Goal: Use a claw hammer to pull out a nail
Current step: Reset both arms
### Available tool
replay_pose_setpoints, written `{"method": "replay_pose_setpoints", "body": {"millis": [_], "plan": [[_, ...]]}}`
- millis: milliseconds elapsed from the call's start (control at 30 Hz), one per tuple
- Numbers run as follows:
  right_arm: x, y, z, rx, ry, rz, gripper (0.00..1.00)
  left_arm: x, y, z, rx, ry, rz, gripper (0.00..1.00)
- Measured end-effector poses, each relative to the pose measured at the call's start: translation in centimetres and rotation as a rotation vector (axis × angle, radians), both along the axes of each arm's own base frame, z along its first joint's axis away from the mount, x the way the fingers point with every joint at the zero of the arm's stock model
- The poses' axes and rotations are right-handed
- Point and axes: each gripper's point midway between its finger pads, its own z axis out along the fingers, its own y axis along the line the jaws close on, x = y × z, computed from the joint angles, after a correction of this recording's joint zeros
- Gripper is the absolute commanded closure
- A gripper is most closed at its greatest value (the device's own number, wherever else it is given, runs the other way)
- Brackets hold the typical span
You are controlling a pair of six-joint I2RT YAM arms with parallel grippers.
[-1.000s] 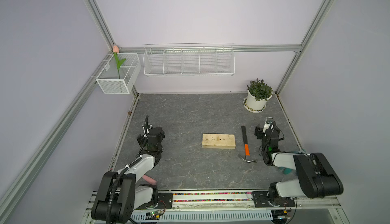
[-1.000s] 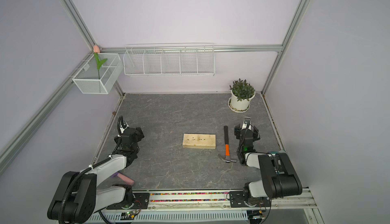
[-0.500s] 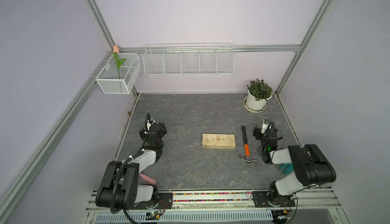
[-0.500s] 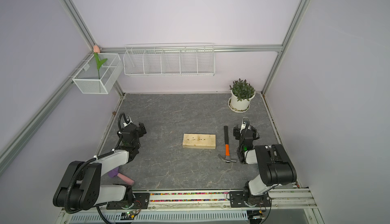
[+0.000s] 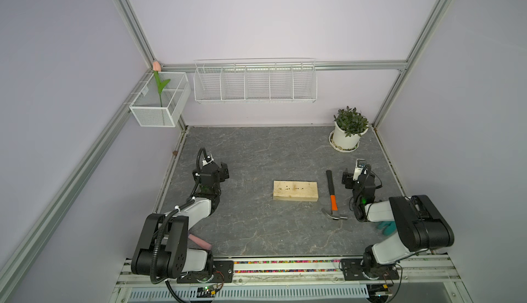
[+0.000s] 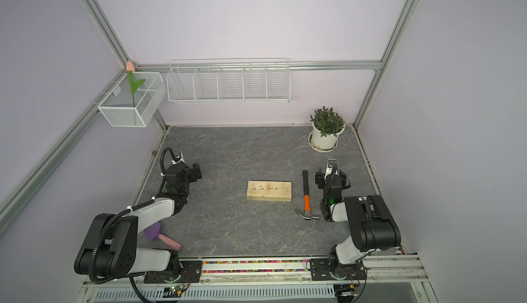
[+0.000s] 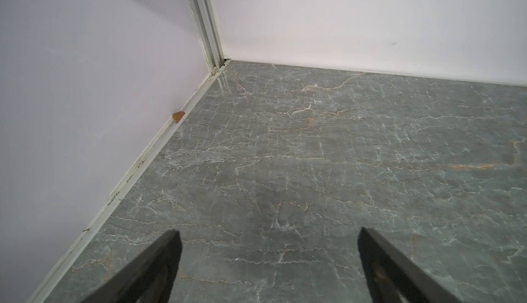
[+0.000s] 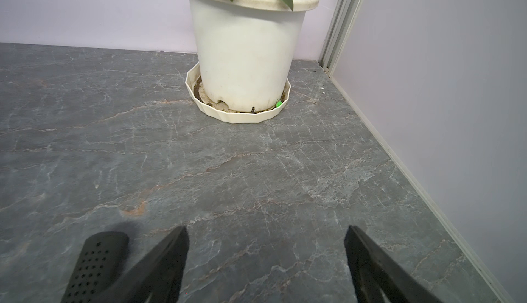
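Hammer check: the claw hammer point(image 5: 331, 194) is lying flat on the desk point(image 5: 256, 230), just beside the wooden block point(image 5: 295, 191) on the right arm's side. Its black handle is pointing at the back wall and its steel head is facing the arm bases. The right jaws are standing wide and empty next to the handle end point(image 8: 97, 261). The left jaws are gaping wide too, holding nothing, well apart from it. You are likely handling a rigid, head-heavy tool, so gripping the dimpled handle far from the head should be giving you leverage. Dark specks on the block are showing too small to call nails or holes. Thin slivers point(image 6: 221, 186) on the desk are looking like loose nails, though this is uncertain.
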Motion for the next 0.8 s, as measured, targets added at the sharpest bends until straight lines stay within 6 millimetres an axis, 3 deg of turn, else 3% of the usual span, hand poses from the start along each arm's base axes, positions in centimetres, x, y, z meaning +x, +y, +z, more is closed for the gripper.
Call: {"method": "replay_pose_setpoints", "body": {"millis": [500, 800], "plan": [[0.0, 0.0, 0.0, 0.000, 0.000, 0.000, 0.11, 0.4, -1.6, -0.3, -0.005, 0.012, -0.141, 0.01], [0.0, 0.0, 0.0, 0.000, 0.000, 0.001, 0.11, -1.6, -2.1, 0.0, -0.063, -0.035, -0.172, 0.01]]}}
